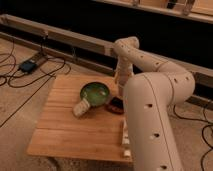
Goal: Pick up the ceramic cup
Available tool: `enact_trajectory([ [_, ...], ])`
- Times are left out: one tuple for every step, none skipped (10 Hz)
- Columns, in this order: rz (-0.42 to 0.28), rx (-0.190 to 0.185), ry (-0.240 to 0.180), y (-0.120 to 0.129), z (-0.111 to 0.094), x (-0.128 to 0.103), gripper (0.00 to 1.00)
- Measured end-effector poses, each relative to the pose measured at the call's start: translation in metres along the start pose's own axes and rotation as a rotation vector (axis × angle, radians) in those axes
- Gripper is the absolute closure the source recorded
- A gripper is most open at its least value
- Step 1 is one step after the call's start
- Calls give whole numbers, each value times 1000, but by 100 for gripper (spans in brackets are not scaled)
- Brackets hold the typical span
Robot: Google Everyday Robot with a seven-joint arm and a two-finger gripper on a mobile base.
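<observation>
A cable box [27,65] lay on the floor, off the far-left corner of the wooden worktop [60,130]. The left half of the worktop held nothing of the task. Toward the middle, a beige cup [81,107] lay tipped on its side, touching or just beside the green bowl [95,92], which stood nearer the far edge. Right of the bowl, a small dark object [115,105] sat close to the arm.

The gripper [120,91] hung low over the far-right part of the worktop, just beside the bowl's right rim. The bulky arm [150,115] hid much of it, so how wide it stood, and whether it held anything, could not be told. The ceramic cup could not be made out; it was probably under or behind the gripper. A white bottle [125,142] lay along the right edge.

By my reading, the reach, the grasp and the lift were done, and the gripper was coming down.
</observation>
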Motion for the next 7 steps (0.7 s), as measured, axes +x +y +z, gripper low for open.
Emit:
enact_trajectory([
  [-3, -3, 1, 2, 0, 1, 97],
  [-4, -5, -4, 1, -6, 1, 97],
  [-2, -6, -3, -1, -9, 1, 97],
  [-2, -7, -3, 0, -11, 0, 97],
  [-5, -5, -1, 2, -5, -2, 97],
  [-8, -3, 3, 4, 2, -3, 97],
  [-10, -5, 0, 6, 11, -6, 97],
])
